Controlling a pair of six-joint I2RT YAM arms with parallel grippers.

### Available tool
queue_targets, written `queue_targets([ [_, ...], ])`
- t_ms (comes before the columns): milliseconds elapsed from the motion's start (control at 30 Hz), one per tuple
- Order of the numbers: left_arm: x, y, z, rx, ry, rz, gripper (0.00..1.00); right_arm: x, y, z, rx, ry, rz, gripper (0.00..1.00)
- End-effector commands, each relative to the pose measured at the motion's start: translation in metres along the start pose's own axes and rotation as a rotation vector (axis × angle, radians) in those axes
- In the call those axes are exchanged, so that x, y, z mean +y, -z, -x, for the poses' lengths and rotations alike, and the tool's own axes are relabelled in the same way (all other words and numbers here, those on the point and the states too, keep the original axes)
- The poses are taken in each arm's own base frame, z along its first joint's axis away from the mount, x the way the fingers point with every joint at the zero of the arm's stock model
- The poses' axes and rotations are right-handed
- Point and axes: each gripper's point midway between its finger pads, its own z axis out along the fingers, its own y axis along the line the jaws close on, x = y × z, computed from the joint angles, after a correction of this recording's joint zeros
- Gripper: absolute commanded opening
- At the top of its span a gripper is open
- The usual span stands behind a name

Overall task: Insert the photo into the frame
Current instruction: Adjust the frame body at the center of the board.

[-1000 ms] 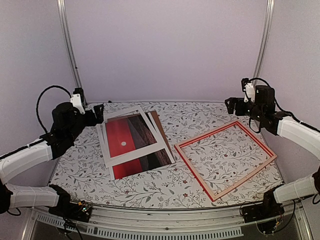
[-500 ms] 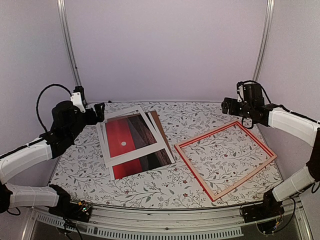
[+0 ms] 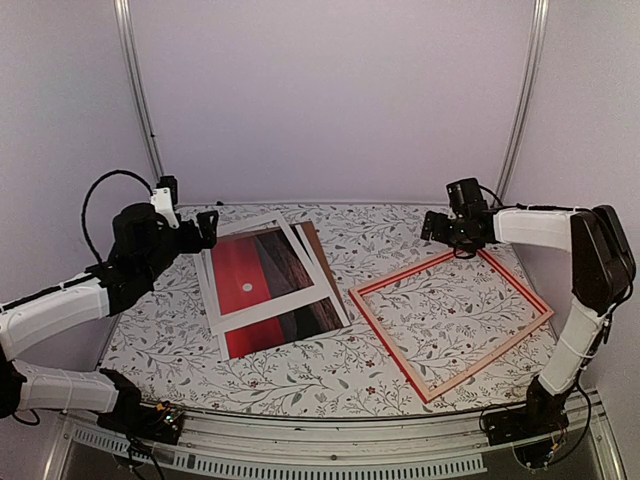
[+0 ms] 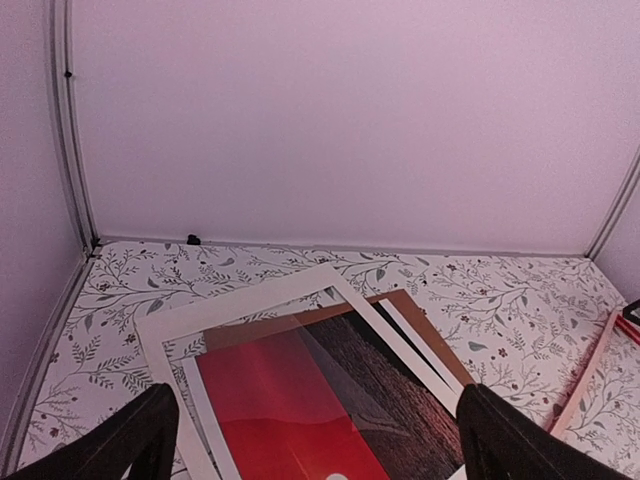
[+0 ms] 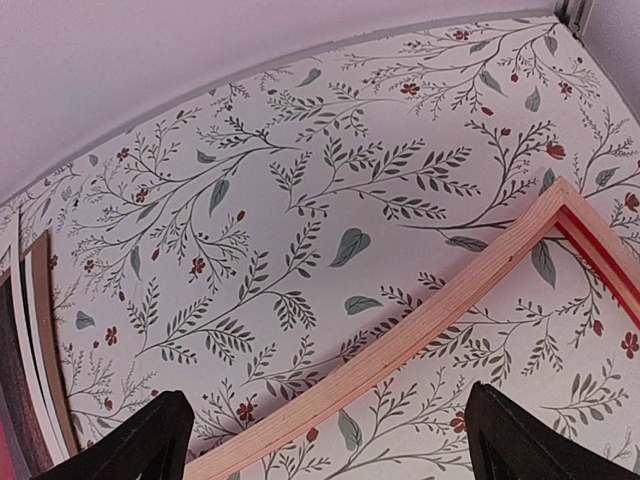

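Left tool [image 3: 208,226] and right tool [image 3: 432,226] are held wide, empty; the photo [image 3: 262,290] is laid at 9 o'clock from the frame [image 3: 415,268], under a white mat [image 3: 275,308] that could be dragged along

The photo [image 3: 248,272] is bright red with a white dot toward nine o'clock, streaky dark brown toward three; the frame [image 3: 415,269] is red with pale wood edges.

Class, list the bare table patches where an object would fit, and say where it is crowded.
Free: the table strip nearer than the photo and frame; the back middle between the left hand and right hand; inside the frame. Crowded: the photo's stack with the white mat; the gap to the frame is narrow.
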Motion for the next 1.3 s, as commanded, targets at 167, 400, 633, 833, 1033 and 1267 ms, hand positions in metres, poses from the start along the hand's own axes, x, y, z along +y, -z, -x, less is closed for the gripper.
queue_targets([
  [167, -0.011, 0.001, -0.001, -0.006, 0.012, -0.032, 1.00, -0.006, -0.055, -0.039, 0.117, -0.011, -0.082, 0.99],
  [400, -0.011, 0.000, -0.005, 0.002, -0.002, -0.025, 1.00, -0.009, -0.080, -0.054, 0.161, -0.009, -0.115, 0.98],
  [633, -0.012, 0.001, -0.006, 0.005, -0.007, -0.024, 1.00, -0.012, -0.100, -0.068, 0.196, 0.011, -0.152, 0.95],
  [833, -0.013, 0.002, -0.004, 0.001, -0.011, -0.022, 1.00, -0.001, -0.111, -0.078, 0.222, 0.052, -0.147, 0.88],
  [1033, -0.014, 0.004, -0.003, -0.001, -0.013, -0.021, 1.00, 0.027, -0.119, -0.077, 0.230, 0.139, -0.094, 0.75],
  [1267, -0.012, 0.008, -0.001, -0.006, -0.018, -0.010, 1.00, 0.070, -0.129, -0.087, 0.280, 0.324, 0.053, 0.57],
])
